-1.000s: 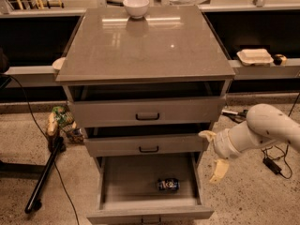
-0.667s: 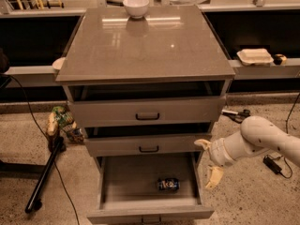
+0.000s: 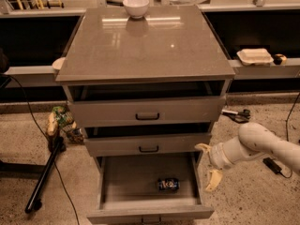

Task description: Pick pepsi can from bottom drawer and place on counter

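The counter (image 3: pixel 154 46) is the broad grey-brown slab topping the cabinet, with a white bowl (image 3: pixel 136 6) at its far edge. Below it, the bottom drawer (image 3: pixel 131 179) is pulled fully out, its flat floor exposed. The white arm (image 3: pixel 262 144) enters from the right at the level of this drawer. Its gripper (image 3: pixel 205 168) hangs just outside the drawer's right wall, its two yellowish fingers (image 3: pixel 213 179) spread wide apart and holding nothing.

The pepsi can (image 3: pixel 168 184) lies on its side on the drawer floor, right of centre and toward the front. Its long axis runs left to right, parallel to the drawer front, with its ends facing the side walls.

Compared with 0.7 s ago, the gripper has shifted slightly left and lower, toward the drawer. The can has not moved.
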Tool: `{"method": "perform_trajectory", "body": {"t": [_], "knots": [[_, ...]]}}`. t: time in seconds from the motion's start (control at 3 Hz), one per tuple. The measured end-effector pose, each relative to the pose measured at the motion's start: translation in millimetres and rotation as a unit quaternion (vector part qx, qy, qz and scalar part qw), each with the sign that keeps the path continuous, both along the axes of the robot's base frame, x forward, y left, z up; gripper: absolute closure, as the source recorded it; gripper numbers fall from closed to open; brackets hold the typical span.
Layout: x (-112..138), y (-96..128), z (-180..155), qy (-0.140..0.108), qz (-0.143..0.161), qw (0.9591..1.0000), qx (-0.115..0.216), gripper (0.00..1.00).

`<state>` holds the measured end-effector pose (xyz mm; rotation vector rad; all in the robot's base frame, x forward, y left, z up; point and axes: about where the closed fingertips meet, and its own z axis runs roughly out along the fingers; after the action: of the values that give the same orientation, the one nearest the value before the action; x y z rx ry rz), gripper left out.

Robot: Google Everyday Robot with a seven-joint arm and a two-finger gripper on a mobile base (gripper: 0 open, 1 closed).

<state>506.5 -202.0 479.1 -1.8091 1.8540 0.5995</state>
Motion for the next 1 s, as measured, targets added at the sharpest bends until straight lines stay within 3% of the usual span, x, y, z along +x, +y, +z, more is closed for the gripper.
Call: {"method": "perform_trajectory", "body": {"t": [0.67,1.0], "knots": [[27.2,-26.1,-142.8,0.039,-0.014,0.9992,-0.003,0.0],[40.7,-28.2,-192.2,0.047,-0.029,0.9985,0.003,0.0]]}}
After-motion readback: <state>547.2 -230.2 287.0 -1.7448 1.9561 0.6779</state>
